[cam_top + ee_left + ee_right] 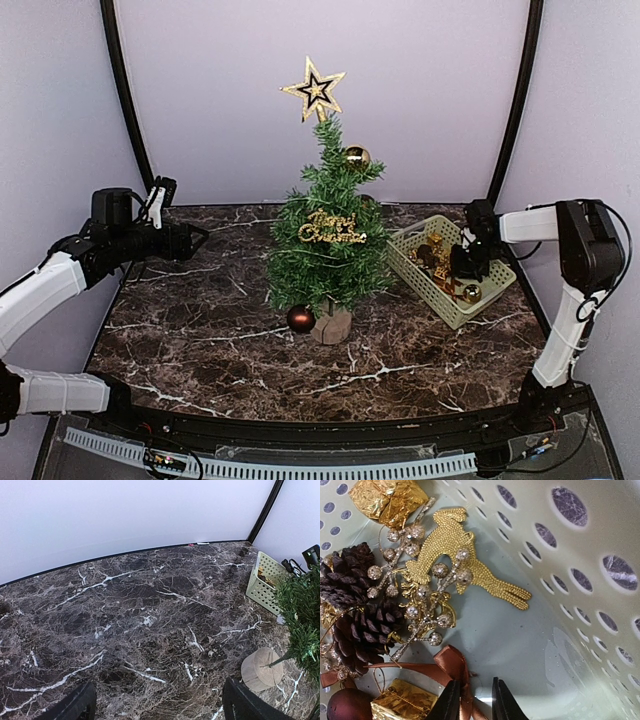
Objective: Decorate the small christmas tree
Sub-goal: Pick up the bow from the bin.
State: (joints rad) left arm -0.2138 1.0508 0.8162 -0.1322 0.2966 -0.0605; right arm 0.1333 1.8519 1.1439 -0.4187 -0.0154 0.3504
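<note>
The small christmas tree point(330, 240) stands mid-table on its pale wooden stump point(331, 325). It carries a gold star point(314, 90), a gold ball point(355, 156), a gold "Merry Christmas" sign point(332, 230) and a dark red ball point(301, 319) low on the left. My right gripper point(468, 265) is down inside the pale green basket point(405, 262). In the right wrist view its jaws point(476, 705) stand slightly apart, astride a brown satin ribbon point(447, 662) that lies against the left finger. My left gripper point(195, 240) hovers open and empty above the table's left side.
The basket point(580, 545) also holds a gold reindeer point(455, 560), pine cones point(365, 630), a glitter sprig point(420, 600), gold gift boxes point(392, 500) and a dark red ball point(347, 705). The left wrist view shows the stump point(260, 669), branches point(302, 620) and basket point(262, 582) at right.
</note>
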